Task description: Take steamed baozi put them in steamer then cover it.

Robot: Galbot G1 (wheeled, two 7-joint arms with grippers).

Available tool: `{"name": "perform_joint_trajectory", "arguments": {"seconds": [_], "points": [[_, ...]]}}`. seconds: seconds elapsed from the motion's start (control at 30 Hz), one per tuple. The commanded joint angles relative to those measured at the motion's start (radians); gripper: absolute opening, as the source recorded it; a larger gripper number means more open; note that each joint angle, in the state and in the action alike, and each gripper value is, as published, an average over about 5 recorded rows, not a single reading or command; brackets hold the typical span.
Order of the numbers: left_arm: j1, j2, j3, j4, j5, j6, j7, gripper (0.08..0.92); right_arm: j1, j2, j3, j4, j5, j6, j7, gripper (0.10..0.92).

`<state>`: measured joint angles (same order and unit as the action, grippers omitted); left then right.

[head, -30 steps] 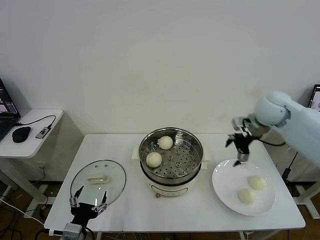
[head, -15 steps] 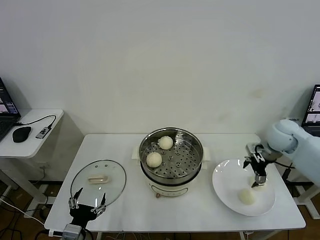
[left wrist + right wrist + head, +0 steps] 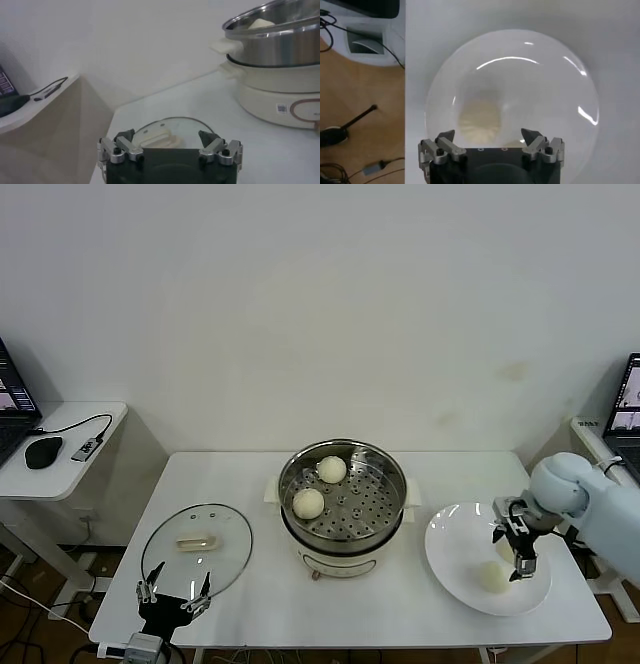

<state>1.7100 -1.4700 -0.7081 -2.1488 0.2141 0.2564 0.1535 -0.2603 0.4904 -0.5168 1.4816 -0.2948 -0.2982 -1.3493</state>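
The right gripper [image 3: 517,556], jaws spread wide and holding nothing, hangs over the flat white plate [image 3: 450,559] just above two round cream-white dough buns [image 3: 492,576] (the farther one is mostly hidden behind it). Two more buns [image 3: 308,503] sit on the perforated tray of the shiny stainless-steel steamer [image 3: 342,496] at the table's middle. The round clear glass lid [image 3: 196,548] lies flat to its left, with the open left gripper [image 3: 175,598] parked at its near edge.
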Motion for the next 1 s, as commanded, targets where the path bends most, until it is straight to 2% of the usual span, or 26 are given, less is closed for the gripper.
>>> {"name": "perform_joint_trajectory", "arguments": {"seconds": [0.03,0.57,1.0], "points": [[-0.001,-0.001,0.001,0.003,0.001,-0.001,-0.001,0.823,-0.075,0.0,0.034,-0.008,-0.033,0.004,0.012,0.823],[-0.003,-0.004,0.006,0.013,0.002,-0.003,-0.003,0.823,-0.121,0.047,0.044,-0.049,-0.026,-0.02,0.12,0.823],[-0.007,-0.003,0.005,0.025,0.003,-0.002,0.0,0.823,-0.123,0.054,0.043,-0.055,-0.043,-0.02,0.12,0.823]]}}
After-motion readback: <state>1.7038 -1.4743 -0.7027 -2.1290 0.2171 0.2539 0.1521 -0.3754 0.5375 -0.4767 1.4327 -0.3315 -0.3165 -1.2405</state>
